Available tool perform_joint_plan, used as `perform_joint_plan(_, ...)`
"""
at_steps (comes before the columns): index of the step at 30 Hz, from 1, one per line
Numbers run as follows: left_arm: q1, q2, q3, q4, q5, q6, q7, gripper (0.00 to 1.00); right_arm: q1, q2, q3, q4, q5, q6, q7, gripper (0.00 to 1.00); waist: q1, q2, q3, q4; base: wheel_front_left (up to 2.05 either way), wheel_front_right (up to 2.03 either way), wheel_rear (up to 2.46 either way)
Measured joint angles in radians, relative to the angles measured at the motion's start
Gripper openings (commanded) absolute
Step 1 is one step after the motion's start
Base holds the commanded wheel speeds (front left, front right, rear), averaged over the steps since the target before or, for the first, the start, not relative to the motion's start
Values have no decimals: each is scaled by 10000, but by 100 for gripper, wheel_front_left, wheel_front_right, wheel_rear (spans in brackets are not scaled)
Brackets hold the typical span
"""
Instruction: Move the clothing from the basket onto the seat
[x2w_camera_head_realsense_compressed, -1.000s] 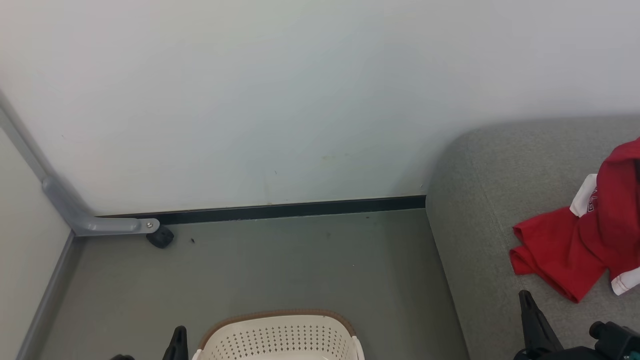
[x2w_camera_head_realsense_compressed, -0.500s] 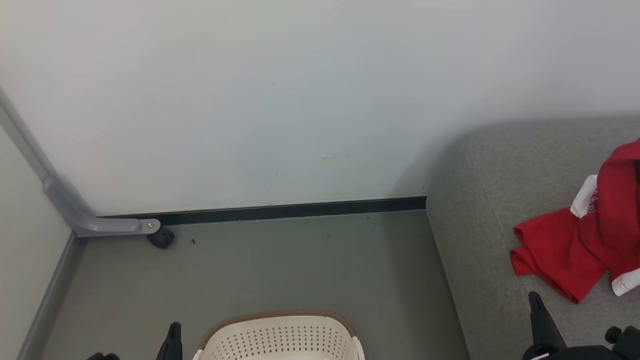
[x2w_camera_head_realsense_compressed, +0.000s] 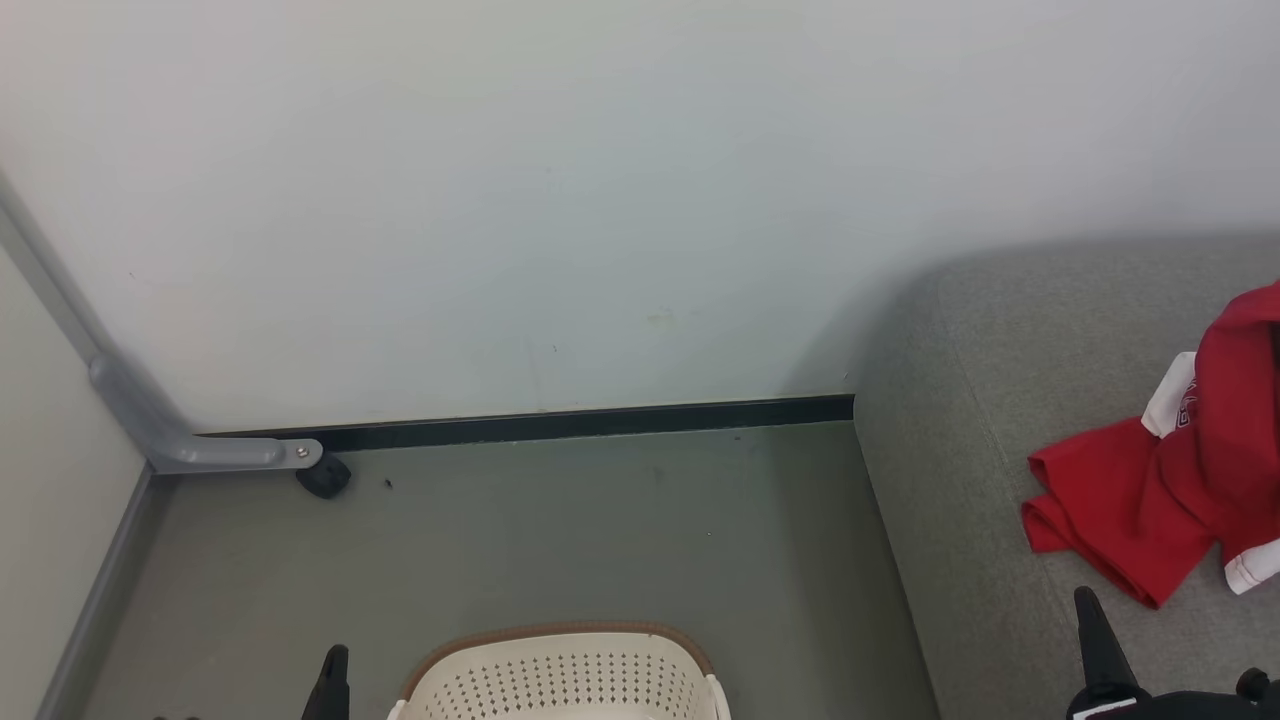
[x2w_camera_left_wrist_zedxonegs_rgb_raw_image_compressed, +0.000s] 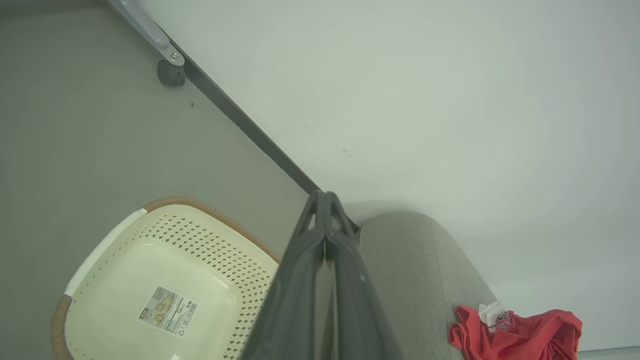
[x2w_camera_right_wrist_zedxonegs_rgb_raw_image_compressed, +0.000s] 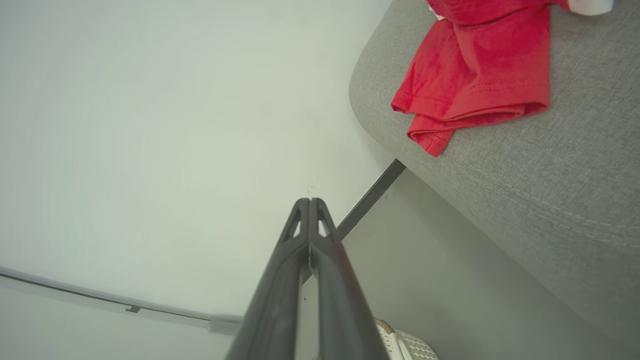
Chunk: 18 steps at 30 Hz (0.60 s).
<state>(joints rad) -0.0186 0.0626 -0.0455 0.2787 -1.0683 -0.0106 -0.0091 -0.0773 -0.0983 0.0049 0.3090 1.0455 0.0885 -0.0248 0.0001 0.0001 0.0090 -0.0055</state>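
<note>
The cream-white basket (x2w_camera_head_realsense_compressed: 560, 675) with its brown rim stands on the floor at the bottom centre; in the left wrist view the basket (x2w_camera_left_wrist_zedxonegs_rgb_raw_image_compressed: 150, 280) holds no clothing, just a label on its bottom. A red garment with white trim (x2w_camera_head_realsense_compressed: 1160, 490) lies crumpled on the grey seat (x2w_camera_head_realsense_compressed: 960, 420) at the right. The same red garment (x2w_camera_right_wrist_zedxonegs_rgb_raw_image_compressed: 475, 70) rests near the seat's rounded corner (x2w_camera_right_wrist_zedxonegs_rgb_raw_image_compressed: 550, 170). My left gripper (x2w_camera_left_wrist_zedxonegs_rgb_raw_image_compressed: 325, 197) is shut and empty, its tip (x2w_camera_head_realsense_compressed: 335, 660) just left of the basket. My right gripper (x2w_camera_right_wrist_zedxonegs_rgb_raw_image_compressed: 309, 202) is shut and empty, low over the seat's front (x2w_camera_head_realsense_compressed: 1088, 605).
A white wall (x2w_camera_head_realsense_compressed: 600, 200) with a dark baseboard (x2w_camera_head_realsense_compressed: 560, 422) closes off the back. A grey metal bracket (x2w_camera_head_realsense_compressed: 180, 440) with a black caster (x2w_camera_head_realsense_compressed: 322, 478) sits at the wall's foot on the left. Smooth grey floor (x2w_camera_head_realsense_compressed: 600, 530) lies between basket and wall.
The left gripper has edged slightly left in the head view; the right one shifted slightly right. The garment, basket and seat have stayed put.
</note>
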Motion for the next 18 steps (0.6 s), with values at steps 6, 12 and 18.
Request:
perform_joint_plan(6,-91,-19,159,36,-719,-203,169,0,-1,65,-215,-10,825,27,217,0,0,-1,-10,8,0,0,0)
perform_joint_plan(12,-198,-36,353,44,-1361,-349,337,0,-3,161,-378,-13,1498,86,384,0,0,0,-20,15,0,0,0)
perform_joint_plan(18,-209,-65,560,75,-2324,-523,541,0,-3,224,-625,-15,2420,128,606,0,0,0,-32,24,0,0,0)
